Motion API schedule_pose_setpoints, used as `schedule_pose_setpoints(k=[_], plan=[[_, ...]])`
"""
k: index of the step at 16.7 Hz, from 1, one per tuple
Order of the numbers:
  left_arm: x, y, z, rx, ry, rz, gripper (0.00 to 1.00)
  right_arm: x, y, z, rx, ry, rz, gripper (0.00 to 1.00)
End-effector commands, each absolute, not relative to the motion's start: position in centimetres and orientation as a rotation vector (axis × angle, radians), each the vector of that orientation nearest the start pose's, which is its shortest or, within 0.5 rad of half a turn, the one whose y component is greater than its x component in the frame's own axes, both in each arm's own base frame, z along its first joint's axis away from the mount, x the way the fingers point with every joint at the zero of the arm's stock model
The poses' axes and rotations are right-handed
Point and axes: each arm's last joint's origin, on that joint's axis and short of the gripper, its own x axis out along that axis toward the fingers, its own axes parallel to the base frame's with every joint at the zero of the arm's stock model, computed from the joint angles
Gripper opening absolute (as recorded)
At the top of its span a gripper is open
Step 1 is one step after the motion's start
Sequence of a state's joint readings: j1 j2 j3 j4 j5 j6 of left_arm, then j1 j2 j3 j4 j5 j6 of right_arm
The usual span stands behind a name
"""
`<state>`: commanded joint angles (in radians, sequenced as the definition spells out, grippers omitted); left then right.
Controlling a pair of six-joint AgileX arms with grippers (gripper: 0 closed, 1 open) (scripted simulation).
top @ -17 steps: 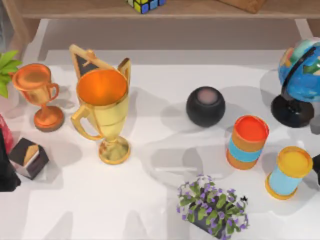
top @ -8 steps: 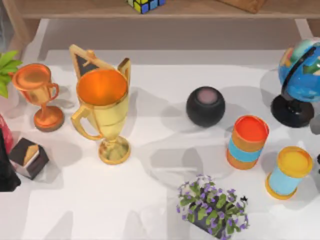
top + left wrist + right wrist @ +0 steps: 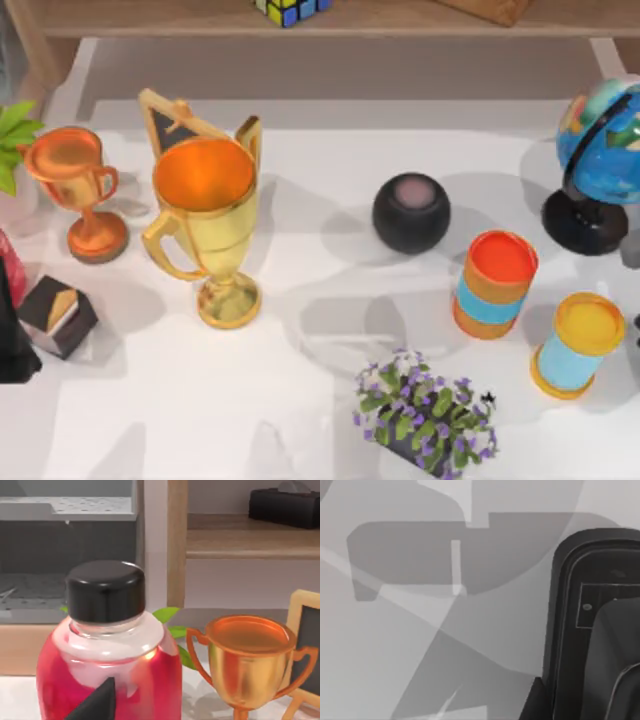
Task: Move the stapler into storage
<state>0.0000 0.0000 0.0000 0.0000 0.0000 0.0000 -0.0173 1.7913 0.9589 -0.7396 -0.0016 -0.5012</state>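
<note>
The stapler [image 3: 600,630] is, as best I can judge, the black moulded body at the right of the right wrist view. It is seen close from above and lies on the white bench [image 3: 395,645]. Its long axis seems to run from the lower edge of that frame toward the top, with the rounded end pointing up. A flat rectangular plate sits along its middle. I cannot tell whether that end is the nose or the hinge.

I cannot tell whether the right pincer is spread or pressed together. Nothing shows it touching the stapler.

In the top view a dark sliver [image 3: 637,330] sits at the right edge, just right of the yellow-lidded can [image 3: 580,345]. A second ago that dark shape was broader and bit further into the frame. It has since drawn off to the right. I take this to mean the right arm is working beyond the right edge, where the stapler lies, and the lift is not yet made.

The orange-lidded can [image 3: 495,285], black sphere [image 3: 411,212] and gold cup [image 3: 208,225] have not shifted. The wooden shelf [image 3: 150,20] along the top edge looks like the likely storage.

The left arm is parked at the left edge. A dark tip of the left pincer [image 3: 95,702] shows before a red bottle [image 3: 107,675], and I cannot tell its state.
</note>
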Motion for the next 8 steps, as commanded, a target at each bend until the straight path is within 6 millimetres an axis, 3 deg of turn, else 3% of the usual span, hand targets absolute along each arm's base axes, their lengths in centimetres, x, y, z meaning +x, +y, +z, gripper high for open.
schedule_pose_setpoints(k=[8], plan=[[10.57,-0.12,16.00,0.000,0.000,0.000,1.00,29.15,-0.74,12.00,-0.379,1.543,0.363,0.00]])
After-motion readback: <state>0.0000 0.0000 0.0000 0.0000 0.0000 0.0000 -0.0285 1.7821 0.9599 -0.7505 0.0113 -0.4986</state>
